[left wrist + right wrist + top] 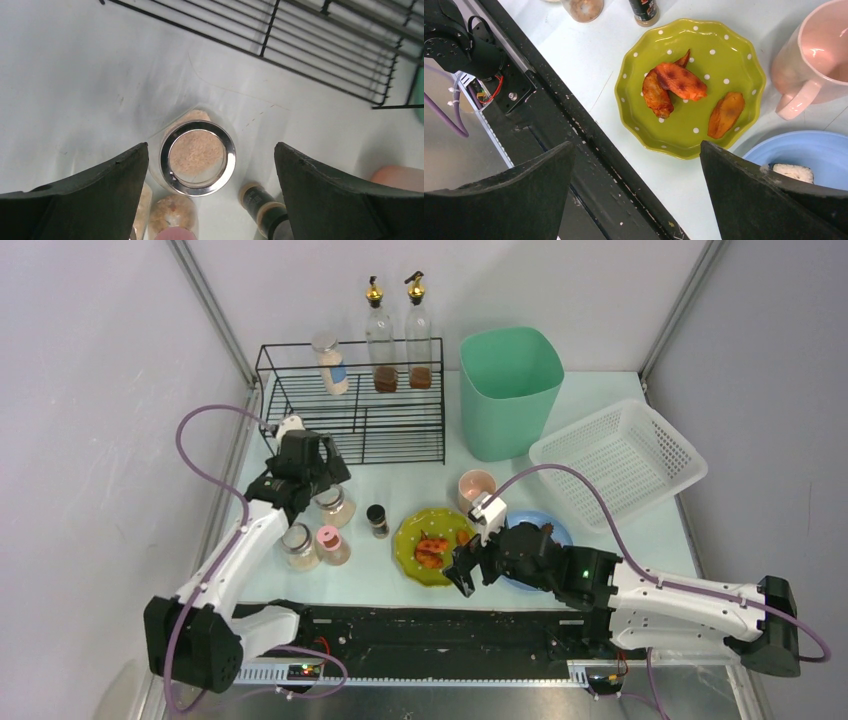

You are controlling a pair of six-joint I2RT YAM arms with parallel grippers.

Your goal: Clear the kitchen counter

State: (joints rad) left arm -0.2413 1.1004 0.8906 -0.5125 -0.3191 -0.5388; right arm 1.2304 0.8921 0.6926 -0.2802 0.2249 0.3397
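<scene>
Bench: mint-green, mid-frame, cluttered.
Left hand: spread wide above a steel-lidded jar, left of centre, apparently lining up a grasp.
Right hand: wide, empty, over plate of chicken, lower centre; the jar is likely the next pickup.

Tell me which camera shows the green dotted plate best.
The right wrist view: the green dotted plate sits large and nearly whole, seen from above, with three orange-brown food pieces clear. The top external view shows it small, with little detail. The left wrist view misses it.
</scene>
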